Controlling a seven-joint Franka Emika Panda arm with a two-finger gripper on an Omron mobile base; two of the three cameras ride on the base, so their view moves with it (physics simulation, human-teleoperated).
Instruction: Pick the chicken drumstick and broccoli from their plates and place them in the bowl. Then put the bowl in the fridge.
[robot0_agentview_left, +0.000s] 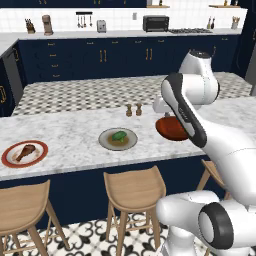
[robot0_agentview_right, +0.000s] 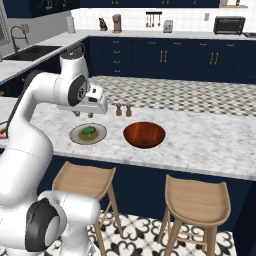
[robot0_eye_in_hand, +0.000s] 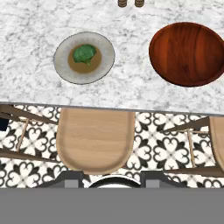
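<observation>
2 fingers (robot0_eye_in_hand: 73, 178) well short of broccoli (robot0_eye_in_hand: 85, 54), over stool (robot0_eye_in_hand: 95, 138)

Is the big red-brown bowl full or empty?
Empty. The bowl shows just its bare shiny inside, and the broccoli sits on its grey plate beside it.

On the counter (robot0_agentview_left: 75, 140), the chicken drumstick (robot0_agentview_left: 26, 152) lies on the leftmost plate (robot0_agentview_left: 9, 159). To its right the broccoli (robot0_agentview_left: 119, 135) sits on a second plate (robot0_agentview_left: 106, 142), and the bowl (robot0_agentview_right: 144, 134) stands further right, apart from it. Two shakers (robot0_agentview_right: 123, 110) stand side by side behind them. Stools (robot0_agentview_left: 134, 189) stand before the counter.
</observation>
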